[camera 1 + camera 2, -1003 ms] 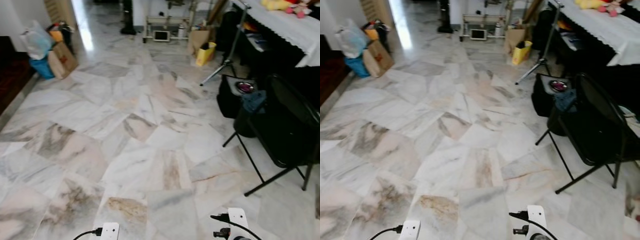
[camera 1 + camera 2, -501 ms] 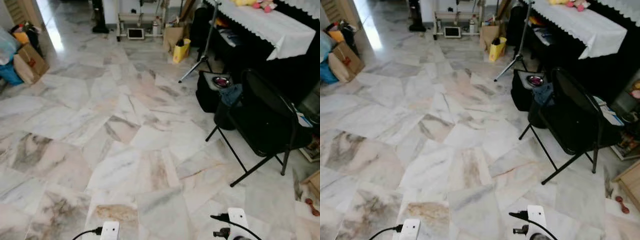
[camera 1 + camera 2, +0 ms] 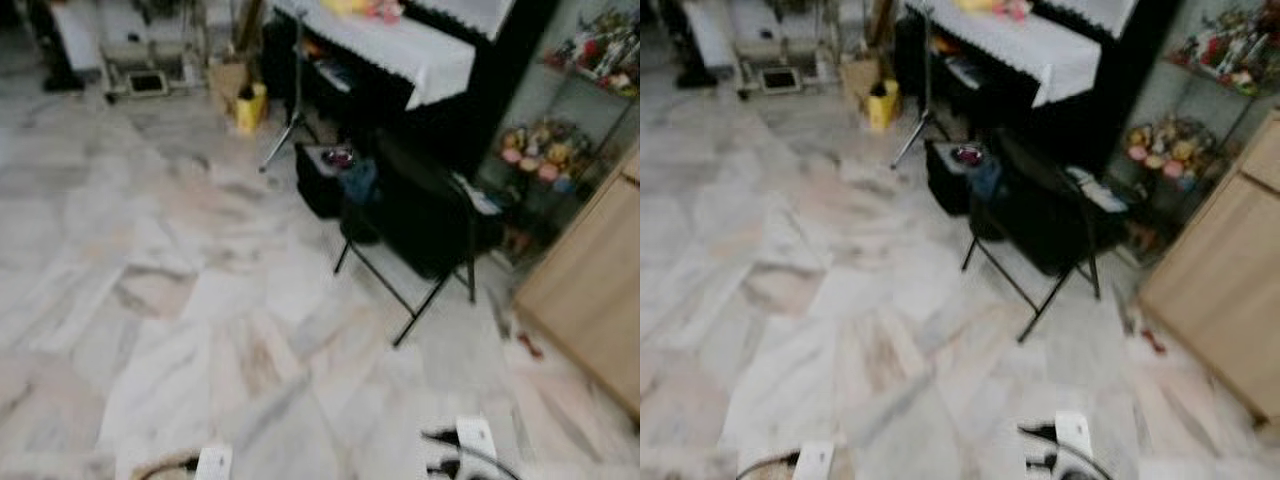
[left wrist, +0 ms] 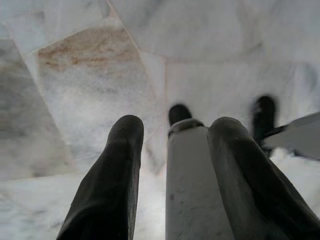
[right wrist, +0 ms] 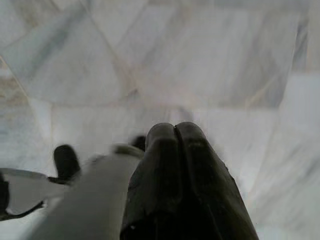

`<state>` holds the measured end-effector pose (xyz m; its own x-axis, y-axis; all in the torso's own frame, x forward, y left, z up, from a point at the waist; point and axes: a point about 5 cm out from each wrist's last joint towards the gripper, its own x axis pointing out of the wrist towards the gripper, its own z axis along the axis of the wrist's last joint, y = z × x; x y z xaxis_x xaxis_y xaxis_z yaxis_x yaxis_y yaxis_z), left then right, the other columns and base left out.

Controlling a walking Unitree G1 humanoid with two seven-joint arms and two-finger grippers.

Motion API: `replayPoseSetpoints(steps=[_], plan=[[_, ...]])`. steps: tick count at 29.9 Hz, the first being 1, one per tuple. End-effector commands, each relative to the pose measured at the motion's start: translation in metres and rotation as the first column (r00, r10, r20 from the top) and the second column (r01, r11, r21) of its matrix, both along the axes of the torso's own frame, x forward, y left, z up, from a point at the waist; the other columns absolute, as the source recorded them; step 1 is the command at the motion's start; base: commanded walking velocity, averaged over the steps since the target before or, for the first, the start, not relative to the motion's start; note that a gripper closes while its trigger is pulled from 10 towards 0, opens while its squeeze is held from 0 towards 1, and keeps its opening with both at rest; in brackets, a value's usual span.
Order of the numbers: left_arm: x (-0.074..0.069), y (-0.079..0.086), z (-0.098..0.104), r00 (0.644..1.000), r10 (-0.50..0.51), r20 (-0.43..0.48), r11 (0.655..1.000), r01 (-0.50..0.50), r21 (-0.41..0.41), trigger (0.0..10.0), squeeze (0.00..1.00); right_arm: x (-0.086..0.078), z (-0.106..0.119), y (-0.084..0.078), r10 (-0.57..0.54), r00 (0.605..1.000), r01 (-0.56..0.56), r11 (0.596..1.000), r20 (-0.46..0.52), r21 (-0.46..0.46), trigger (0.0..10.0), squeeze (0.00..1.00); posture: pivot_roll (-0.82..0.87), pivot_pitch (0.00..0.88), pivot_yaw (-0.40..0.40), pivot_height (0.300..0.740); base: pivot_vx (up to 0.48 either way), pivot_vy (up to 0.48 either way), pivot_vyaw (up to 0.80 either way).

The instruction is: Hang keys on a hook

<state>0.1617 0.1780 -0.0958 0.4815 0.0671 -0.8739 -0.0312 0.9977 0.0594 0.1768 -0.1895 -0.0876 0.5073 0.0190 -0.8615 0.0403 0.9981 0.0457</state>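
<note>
Jaws: left gripper [image 4: 175, 145] stands parted and empty, right gripper [image 5: 175, 131] pressed together, both above the veined white marble floor [image 3: 180, 300]. Black folding chair [image 3: 420, 215] at one o'clock. No keys can be made out.

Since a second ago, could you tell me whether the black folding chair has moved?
No. The black folding chair still stands beside the black bag and tripod; the whole picture slid left together, so the camera turned right.
</note>
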Motion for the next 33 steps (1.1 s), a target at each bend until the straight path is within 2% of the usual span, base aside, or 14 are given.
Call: replayPoseSetpoints(steps=[1,15,20,22,33], plan=[[-0.0101,0.0732,0.0118,0.993,-0.119,-0.017,0.988,0.12,0.101,10.0,0.0,-0.0011,0.0063,-0.0379,-0.189,0.982,0.189,0.981,0.008,0.035,10.0,0.0,-0.02,0.0,-0.031,0.74,0.0,0.0,-0.75],[-0.0056,0.0734,0.0137,0.991,-0.133,-0.007,0.986,0.133,0.105,10.0,0.0,0.0014,0.0074,-0.0376,-0.188,0.982,0.187,0.982,0.013,0.037,10.0,0.0,0.0,0.0,-0.043,0.74,0.0,0.0,-0.75],[-0.0035,0.0732,0.0148,0.984,-0.18,-0.009,0.976,0.18,0.121,10.0,0.0,0.0016,0.0075,-0.0377,-0.182,0.983,0.182,0.983,0.012,0.036,10.0,0.0,0.0,0.0,-0.045,0.74,0.0,-0.192,-0.74],[-0.0043,0.0736,0.0143,0.985,-0.173,-0.019,0.977,0.174,0.122,10.0,0.0,0.0016,0.0076,-0.0379,-0.18,0.984,0.18,0.983,0.012,0.035,10.0,0.0,0.0,0.0,-0.045,0.74,0.0,-0.48,-0.74],[-0.0054,0.0736,0.0139,0.986,-0.163,-0.018,0.98,0.164,0.113,10.0,0.0,0.0013,0.0075,-0.0382,-0.172,0.985,0.171,0.985,0.011,0.031,10.0,0.0,0.0,0.008,-0.047,0.74,0.0,0.0,-0.75]])
